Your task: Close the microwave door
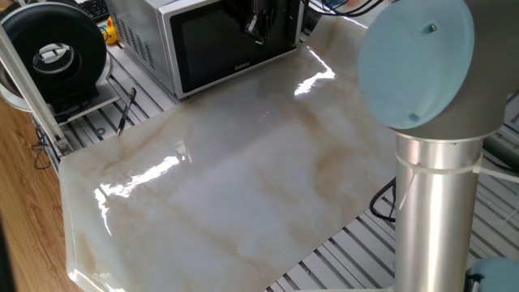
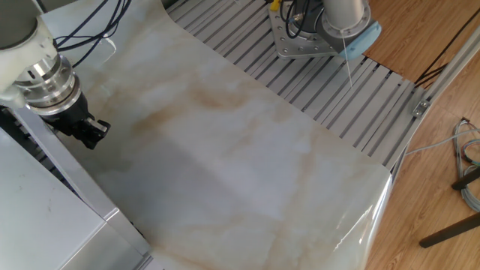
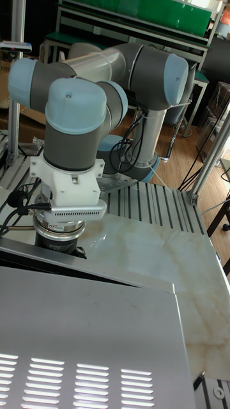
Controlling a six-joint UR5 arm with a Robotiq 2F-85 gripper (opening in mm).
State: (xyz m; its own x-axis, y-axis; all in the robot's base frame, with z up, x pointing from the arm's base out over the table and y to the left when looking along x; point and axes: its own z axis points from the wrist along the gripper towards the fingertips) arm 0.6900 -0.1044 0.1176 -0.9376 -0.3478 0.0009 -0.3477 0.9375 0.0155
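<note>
Because your black gripper (image 2: 91, 132) sits against the silver-framed, dark-glass microwave door (image 1: 231, 45), slightly ajar, you're placed for pushing.

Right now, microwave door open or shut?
Slightly open: the door stands at an angle to the microwave front, gripper at its handle side.

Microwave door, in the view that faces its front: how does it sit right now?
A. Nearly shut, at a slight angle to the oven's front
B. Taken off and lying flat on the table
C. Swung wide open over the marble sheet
A: the microwave door stands slightly ajar, at an angle to the front of the microwave, and the gripper is right at its handle side.
</note>
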